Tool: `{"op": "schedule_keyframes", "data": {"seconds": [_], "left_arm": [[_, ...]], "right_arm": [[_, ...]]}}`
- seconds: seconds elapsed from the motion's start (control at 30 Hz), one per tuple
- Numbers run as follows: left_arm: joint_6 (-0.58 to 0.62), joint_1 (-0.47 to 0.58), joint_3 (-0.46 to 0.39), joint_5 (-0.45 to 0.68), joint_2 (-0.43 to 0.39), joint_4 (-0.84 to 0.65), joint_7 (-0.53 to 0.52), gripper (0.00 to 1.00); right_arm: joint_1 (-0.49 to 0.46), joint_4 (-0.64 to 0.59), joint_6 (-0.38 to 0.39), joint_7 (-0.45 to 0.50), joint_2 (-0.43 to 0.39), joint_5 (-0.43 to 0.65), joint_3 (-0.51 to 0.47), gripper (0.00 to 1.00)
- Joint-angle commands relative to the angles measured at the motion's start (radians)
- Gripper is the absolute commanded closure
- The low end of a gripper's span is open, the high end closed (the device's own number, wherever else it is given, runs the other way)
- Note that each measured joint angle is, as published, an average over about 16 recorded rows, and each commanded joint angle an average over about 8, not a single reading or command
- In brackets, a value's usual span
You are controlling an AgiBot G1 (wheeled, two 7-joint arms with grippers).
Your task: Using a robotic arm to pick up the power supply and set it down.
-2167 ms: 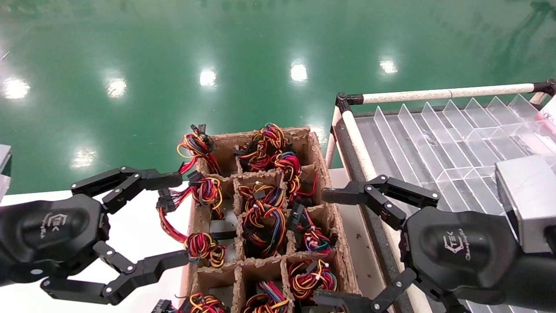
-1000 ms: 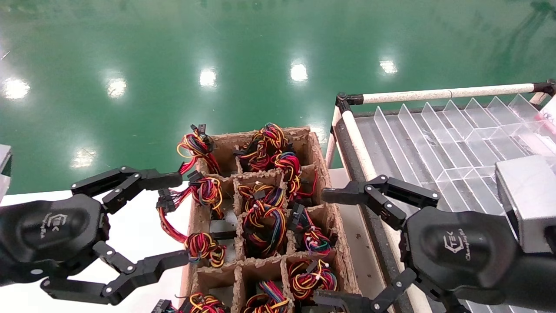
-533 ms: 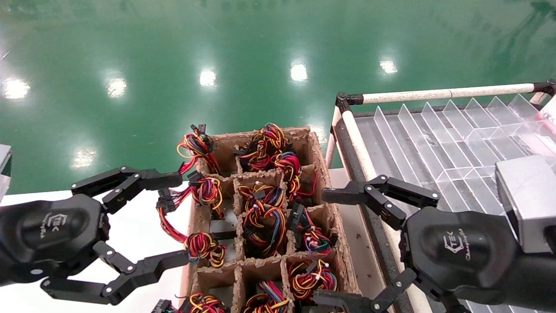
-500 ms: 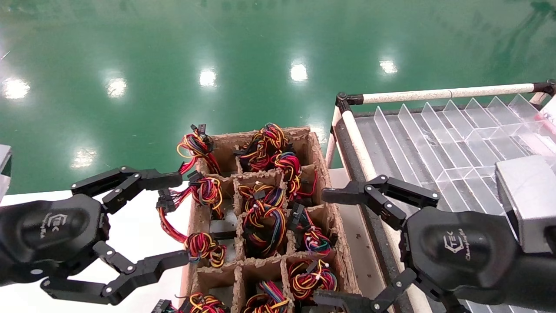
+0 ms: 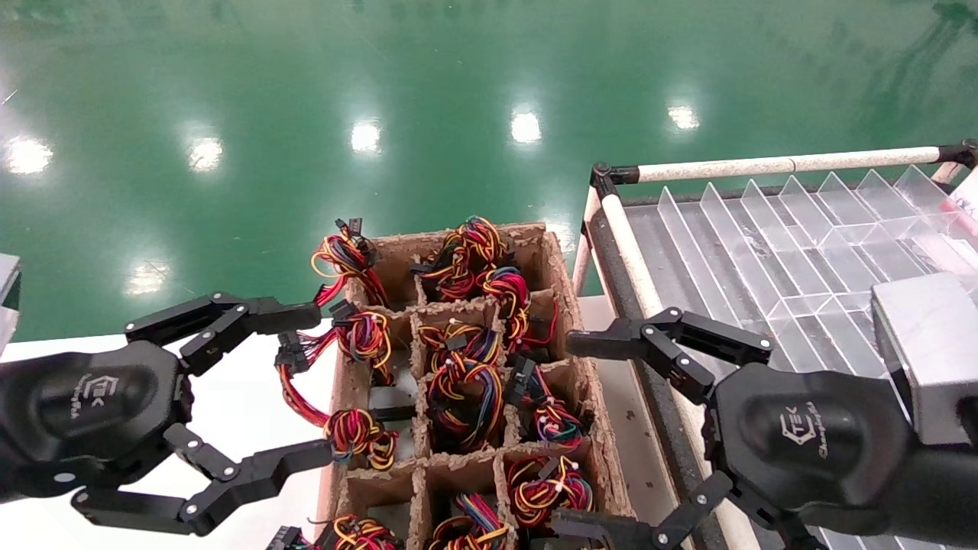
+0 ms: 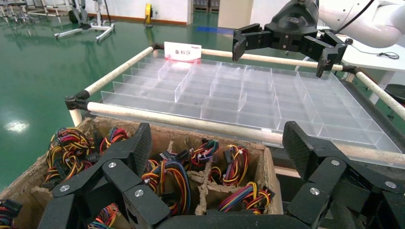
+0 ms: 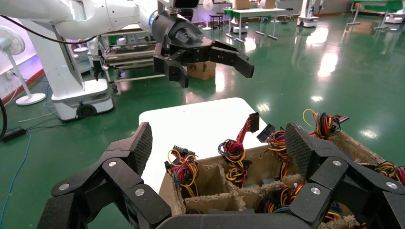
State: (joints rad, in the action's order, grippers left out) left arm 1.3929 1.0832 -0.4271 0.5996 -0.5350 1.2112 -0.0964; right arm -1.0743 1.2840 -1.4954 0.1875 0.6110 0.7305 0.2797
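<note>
Nothing has moved — right claw (image 5: 588, 431) and left claw (image 5: 306, 386) stay spread.

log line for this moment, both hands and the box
left hand: open, beside cardboard box | right hand: open, opposite side | power supply: in compartment, ungrasped

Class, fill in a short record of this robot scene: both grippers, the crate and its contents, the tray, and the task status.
Left gripper: open, beside the crate's left edge
Right gripper: open, over the crate's right edge
Crate: brown pulp, divided into cells
Contents: power supplies with coiled wire bundles
Tray: clear, divided, to the crate's right
Task status: nothing gripped yet
</note>
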Motion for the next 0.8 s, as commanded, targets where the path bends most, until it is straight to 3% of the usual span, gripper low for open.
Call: {"op": "schedule_keyframes", "data": {"seconds": [0.03, 0.8], "left_arm": [[0.0, 0.0, 0.0, 0.0, 0.0, 0.0, 0.0, 1.0], [0.0, 0.0, 0.0, 0.0, 0.0, 0.0, 0.0, 1.0]], "right_arm": [[0.0, 0.0, 0.0, 0.0, 0.0, 0.0, 0.0, 0.0], [0.0, 0.0, 0.0, 0.0, 0.0, 0.0, 0.0, 0.0]]}}
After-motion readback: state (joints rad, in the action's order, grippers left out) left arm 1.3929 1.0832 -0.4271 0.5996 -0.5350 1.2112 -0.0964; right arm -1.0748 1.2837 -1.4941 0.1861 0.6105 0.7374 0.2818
